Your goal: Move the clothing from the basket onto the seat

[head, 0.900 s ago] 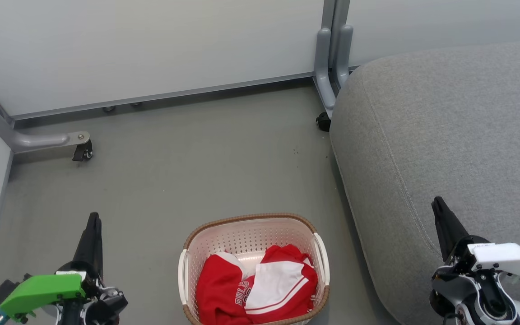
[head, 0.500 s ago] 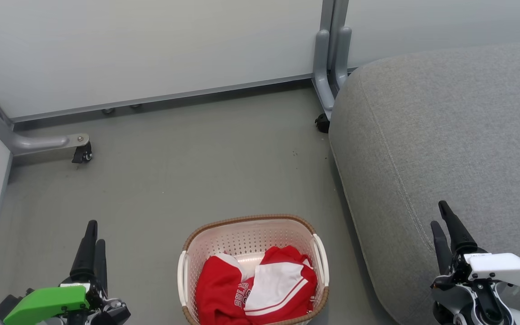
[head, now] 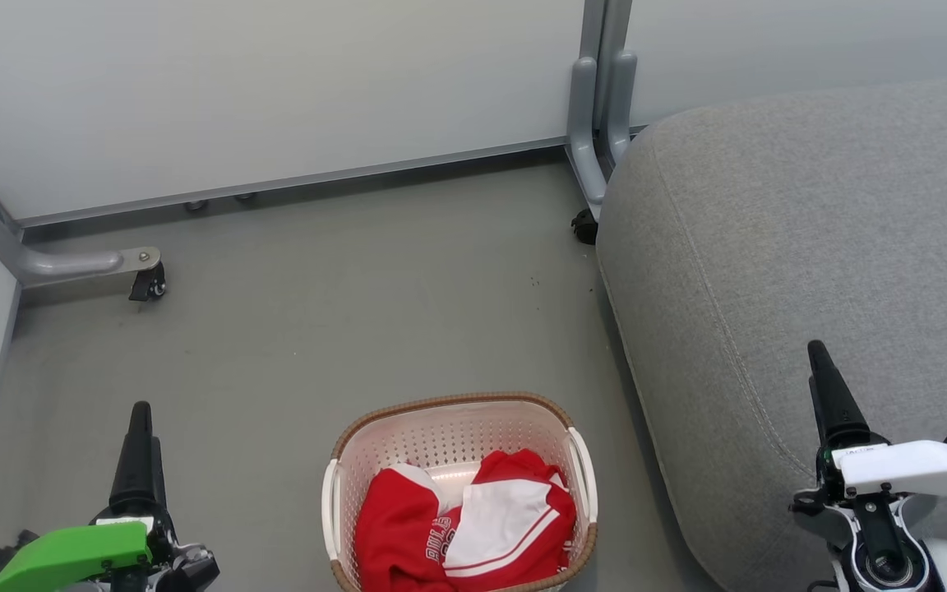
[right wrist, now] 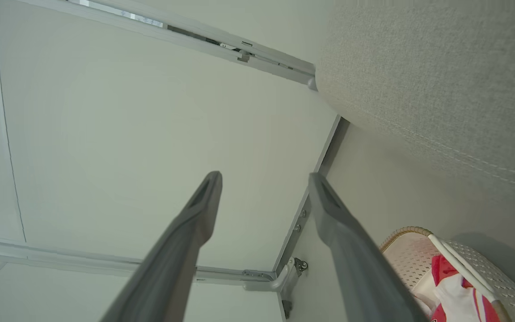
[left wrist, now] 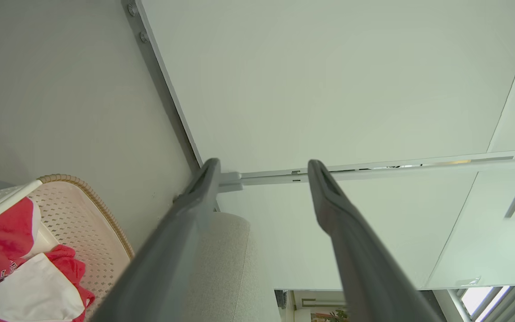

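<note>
Both grippers are standing spread wide and holding nothing. The left gripper (left wrist: 262, 167) is hanging over bare floor (head: 317, 312) to the left of the basket (head: 441, 400). The right gripper (right wrist: 264, 179) is standing by the near edge of the seat (head: 810, 230), touching nothing. The clothing (head: 473, 534) is lying bunched inside the basket, which is sitting on the floor between the grippers, near the seat's left edge. Open floor is running from the basket to the wall panels (head: 276, 82). The bottom edge of the head view is cutting off the basket's near rim, and the garment lettering is showing too small to read.
</note>
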Available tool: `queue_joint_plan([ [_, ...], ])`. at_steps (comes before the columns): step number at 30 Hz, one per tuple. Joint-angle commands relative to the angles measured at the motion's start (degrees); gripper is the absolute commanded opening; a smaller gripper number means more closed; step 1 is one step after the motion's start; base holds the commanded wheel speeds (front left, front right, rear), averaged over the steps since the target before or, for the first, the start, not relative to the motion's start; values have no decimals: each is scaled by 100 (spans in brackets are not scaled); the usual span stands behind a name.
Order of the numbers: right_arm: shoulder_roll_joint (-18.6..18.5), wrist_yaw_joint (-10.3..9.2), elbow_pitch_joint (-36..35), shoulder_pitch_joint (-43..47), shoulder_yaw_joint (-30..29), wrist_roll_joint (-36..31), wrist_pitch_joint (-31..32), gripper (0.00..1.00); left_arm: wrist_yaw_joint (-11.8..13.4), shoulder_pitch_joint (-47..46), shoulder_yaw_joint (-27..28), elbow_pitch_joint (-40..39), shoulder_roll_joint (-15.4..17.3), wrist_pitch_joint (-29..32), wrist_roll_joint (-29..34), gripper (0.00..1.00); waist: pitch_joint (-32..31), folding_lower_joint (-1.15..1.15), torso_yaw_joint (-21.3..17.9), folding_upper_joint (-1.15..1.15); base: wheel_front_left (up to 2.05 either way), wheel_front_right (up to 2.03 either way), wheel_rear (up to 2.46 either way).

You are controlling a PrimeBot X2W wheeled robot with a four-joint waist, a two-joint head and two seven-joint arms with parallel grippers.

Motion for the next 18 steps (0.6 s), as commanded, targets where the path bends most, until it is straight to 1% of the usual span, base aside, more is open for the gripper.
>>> queue_joint_plan([
  [1, -39, 2, -187, -159, 28, -302, -66, 100, -10, -22, 36, -142, 29, -58, 149, 100, -1, 0, -1, 0, 0, 0, 0],
  [10, -212, 2, -668, -217, 353, -1841, -266, 100, -11, 9, 208, -506, 35, -259, 1017, 100, -10, 0, -2, 0, 0, 0, 0],
  [13, -262, 3, -803, -235, 476, -2263, -330, 100, -12, 33, 229, -651, 38, -321, 1386, 100, -15, 0, 0, 0, 0, 0, 0],
  [18, -323, 3, -926, -222, 611, -2777, -429, 100, -13, 98, 152, -881, 41, -420, 2004, 100, -27, 0, 5, 0, 0, 0, 0],
])
